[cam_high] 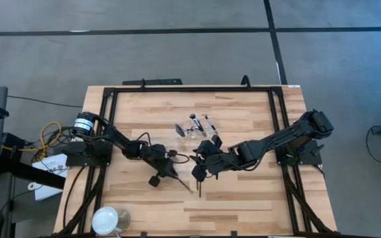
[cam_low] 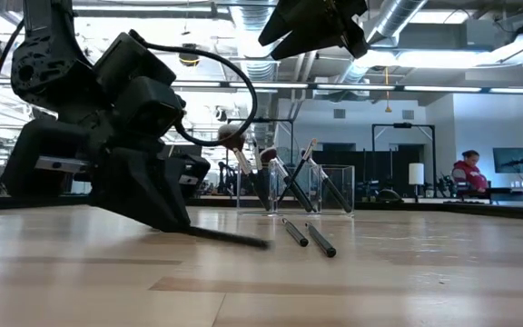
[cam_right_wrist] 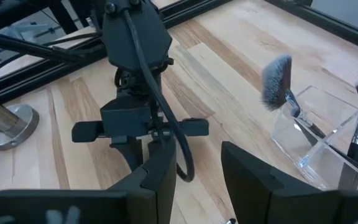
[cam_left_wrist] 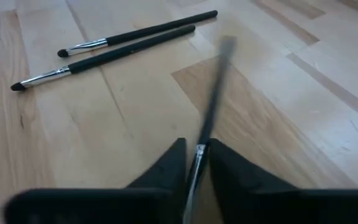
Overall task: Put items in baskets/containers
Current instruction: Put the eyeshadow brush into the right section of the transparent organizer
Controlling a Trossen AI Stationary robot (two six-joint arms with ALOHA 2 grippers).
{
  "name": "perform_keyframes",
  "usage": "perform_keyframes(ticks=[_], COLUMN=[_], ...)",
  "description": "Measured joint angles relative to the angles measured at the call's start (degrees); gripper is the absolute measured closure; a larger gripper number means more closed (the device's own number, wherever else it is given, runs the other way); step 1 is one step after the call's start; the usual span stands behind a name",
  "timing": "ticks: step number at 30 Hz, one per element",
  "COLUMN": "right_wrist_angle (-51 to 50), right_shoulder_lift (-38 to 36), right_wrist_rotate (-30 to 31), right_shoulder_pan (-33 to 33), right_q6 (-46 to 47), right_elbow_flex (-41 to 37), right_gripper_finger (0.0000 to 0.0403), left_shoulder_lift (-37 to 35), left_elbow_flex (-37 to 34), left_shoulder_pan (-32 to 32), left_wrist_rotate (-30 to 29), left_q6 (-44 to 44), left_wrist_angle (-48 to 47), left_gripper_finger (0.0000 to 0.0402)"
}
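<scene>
My left gripper (cam_high: 166, 170) (cam_low: 157, 204) is low over the table's middle, shut on a slim dark makeup brush (cam_low: 230, 239). Two more brushes (cam_left_wrist: 132, 32) (cam_left_wrist: 104, 59) lie side by side flat on the wood just beyond it, and also show as brushes (cam_low: 296, 232) (cam_low: 321, 242) in the low view. The clear tray (cam_high: 197, 127) (cam_right_wrist: 316, 137) stands farther back; several brushes lean in it, among them a fan brush (cam_right_wrist: 276, 78). My right gripper (cam_right_wrist: 197, 177) (cam_high: 200, 170) hangs open above the table, facing my left gripper and touching nothing. My left gripper pinches the brush at its silver ferrule (cam_left_wrist: 199, 151), between the two fingertips (cam_left_wrist: 169, 165). It comes slanting down from the table's left, along the brush. The dark handle (cam_left_wrist: 219, 74) sticks out ahead, its free end (cam_low: 261, 243) low at the tabletop.
A round white dish (cam_high: 106, 219) sits at the near left corner. A dark frame (cam_high: 190, 89) runs around the table's edges. Bare wood lies on the near right part of the table (cam_high: 250, 205). A person (cam_low: 468, 174) sits far off in the room behind.
</scene>
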Motion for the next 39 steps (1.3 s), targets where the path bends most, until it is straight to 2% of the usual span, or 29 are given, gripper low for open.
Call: perform_keyframes(ticks=[3,7,10,12,16,25,31,39], right_wrist_angle=[0.02,1.85,5.65,9.65,9.95,-0.91,-0.29,-0.19], right_shoulder_lift=[0.22,4.8,10.21,13.59,19.05,25.18,27.3,27.28], right_wrist_rotate=[0.02,0.17,-4.72,-10.74,-19.15,-21.01,-24.6,-23.92], right_shoulder_pan=[0.04,0.72,0.78,0.44,-0.96,-2.39,-2.89,-3.5], right_q6=[-0.43,-3.81,-5.06,-5.55,-5.53,-4.63,-4.59,-4.59], right_elbow_flex=[0.0,-0.02,-0.11,0.34,3.77,10.94,11.58,11.58], right_gripper_finger=[0.0284,0.0284,0.0284,0.0284,0.0277,0.0255,0.0258,0.0268], left_shoulder_lift=[0.0,0.05,0.15,-0.28,-1.65,-3.61,-4.21,-6.56], left_elbow_flex=[-0.02,-0.09,-0.22,-0.24,-0.09,-0.39,-0.39,-0.17], left_shoulder_pan=[-0.02,-0.02,-0.19,-0.42,-1.09,-2.57,-3.01,-3.02], left_wrist_rotate=[-0.07,-0.24,-0.74,-0.96,-3.59,-7.44,-8.76,-8.72], left_q6=[-1.3,-4.13,-5.54,-5.72,-6.54,-6.82,-6.89,-6.97], left_wrist_angle=[0.01,0.42,1.26,1.38,1.2,0.46,0.55,1.08], left_gripper_finger=[0.0384,0.0383,0.0386,0.0389,0.0383,0.0386,0.0389,0.0389])
